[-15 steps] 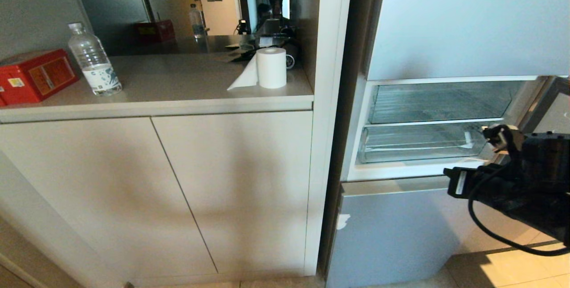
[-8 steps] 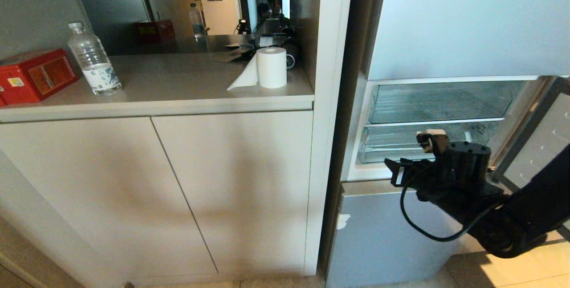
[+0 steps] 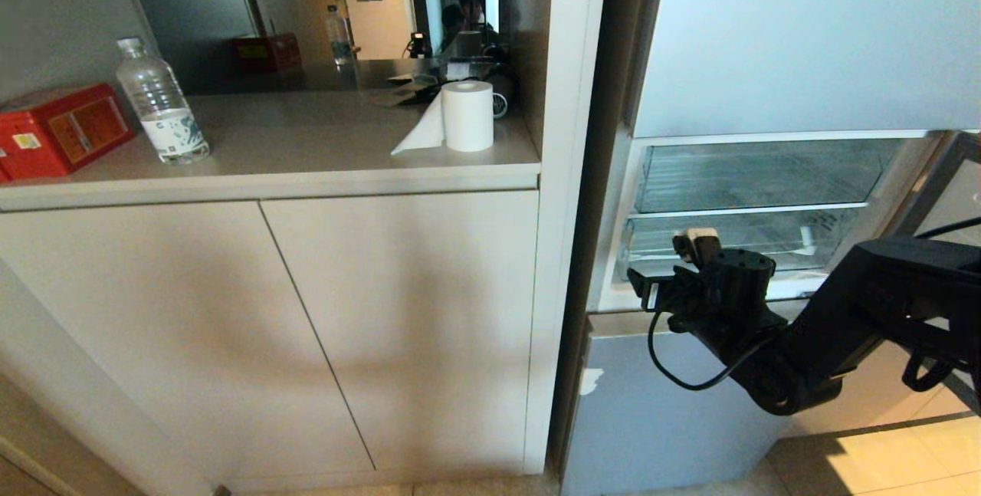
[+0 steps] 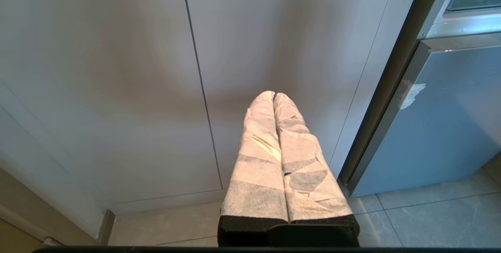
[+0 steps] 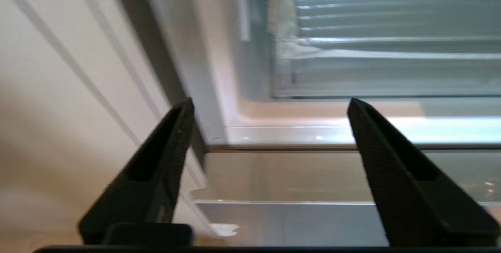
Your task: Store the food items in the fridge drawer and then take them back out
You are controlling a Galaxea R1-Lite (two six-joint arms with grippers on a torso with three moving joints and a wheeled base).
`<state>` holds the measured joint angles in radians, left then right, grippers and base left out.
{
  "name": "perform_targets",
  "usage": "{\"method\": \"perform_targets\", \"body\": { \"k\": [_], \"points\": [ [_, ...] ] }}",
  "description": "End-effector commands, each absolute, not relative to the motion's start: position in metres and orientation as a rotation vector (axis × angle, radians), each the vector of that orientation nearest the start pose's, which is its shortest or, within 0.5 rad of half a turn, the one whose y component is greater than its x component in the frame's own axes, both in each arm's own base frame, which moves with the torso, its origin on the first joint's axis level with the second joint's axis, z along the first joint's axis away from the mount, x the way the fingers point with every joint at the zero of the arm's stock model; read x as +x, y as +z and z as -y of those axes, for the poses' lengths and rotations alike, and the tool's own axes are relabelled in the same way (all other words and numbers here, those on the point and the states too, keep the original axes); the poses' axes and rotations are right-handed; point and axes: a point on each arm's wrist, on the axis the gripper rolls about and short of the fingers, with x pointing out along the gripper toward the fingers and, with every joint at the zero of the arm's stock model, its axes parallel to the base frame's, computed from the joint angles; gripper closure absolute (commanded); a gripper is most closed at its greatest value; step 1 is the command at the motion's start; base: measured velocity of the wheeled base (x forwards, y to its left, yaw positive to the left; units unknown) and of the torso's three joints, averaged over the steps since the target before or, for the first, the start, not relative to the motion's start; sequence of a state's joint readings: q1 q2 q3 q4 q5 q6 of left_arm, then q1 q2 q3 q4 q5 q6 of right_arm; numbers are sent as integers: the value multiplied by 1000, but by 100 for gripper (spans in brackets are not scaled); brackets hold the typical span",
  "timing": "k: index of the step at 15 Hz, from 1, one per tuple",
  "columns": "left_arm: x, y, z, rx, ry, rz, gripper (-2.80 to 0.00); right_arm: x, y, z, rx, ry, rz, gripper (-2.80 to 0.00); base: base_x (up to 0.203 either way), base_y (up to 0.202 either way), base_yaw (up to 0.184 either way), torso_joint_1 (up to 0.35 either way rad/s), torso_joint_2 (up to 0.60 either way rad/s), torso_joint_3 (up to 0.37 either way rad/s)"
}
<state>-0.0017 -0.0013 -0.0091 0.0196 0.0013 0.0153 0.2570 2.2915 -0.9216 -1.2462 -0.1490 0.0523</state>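
- Fridge drawer (image 3: 728, 247) sits pushed into the open fridge compartment, a clear bin just beyond your right fingers (image 5: 270, 108) and slightly above their tips; through its front you can see no fruit in it.
- Your right gripper (image 3: 651, 281) hangs at the drawer's left end, close to the white sill (image 3: 613, 300) under the bin. The right wrist view shows the two black fingers spread wide with nothing between them, and I read that spread as room to take the drawer's front lip.
- Ahead of those fingers lie the sill and the drawer's ribbed clear front; the silver-blue lower door panel (image 3: 659, 404) is below them, so the reach looks aimed at the bin, not the panel.
- Judging by the shut drawer, the step in hand is likely pulling it out before anything can go in.
- Neither fruit shows in any view, so you cannot yet say where the food items are.
- Your left gripper (image 4: 274, 96) is parked low, well left of the right fingers, facing the white cabinet doors (image 4: 117, 88); its cloth-wrapped fingers (image 4: 258, 159) are pressed together, holding nothing.
- On the desk (image 3: 306, 143), far left of the working fingers, stand a water bottle (image 3: 159, 105), a red box (image 3: 57, 132) and a paper roll (image 3: 467, 116), none of them part of this job.
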Motion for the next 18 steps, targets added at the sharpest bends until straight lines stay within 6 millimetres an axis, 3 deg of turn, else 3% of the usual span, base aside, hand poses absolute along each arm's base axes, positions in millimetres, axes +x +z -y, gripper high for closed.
{"method": "perform_targets", "body": {
  "k": [1, 9, 18],
  "points": [
    [-24, 76, 0, 15, 0, -11, 0, 410, 45, -99, 31, 119, -114, -280, 0, 0, 0, 0, 0, 0],
    [-24, 76, 0, 15, 0, -11, 0, 449, 24, -87, 42, 165, -50, -280, 0, 0, 0, 0, 0, 0],
    [-24, 76, 0, 15, 0, -11, 0, 469, 34, -79, 55, 138, 24, -280, 0, 0, 0, 0, 0, 0]
  ]
}}
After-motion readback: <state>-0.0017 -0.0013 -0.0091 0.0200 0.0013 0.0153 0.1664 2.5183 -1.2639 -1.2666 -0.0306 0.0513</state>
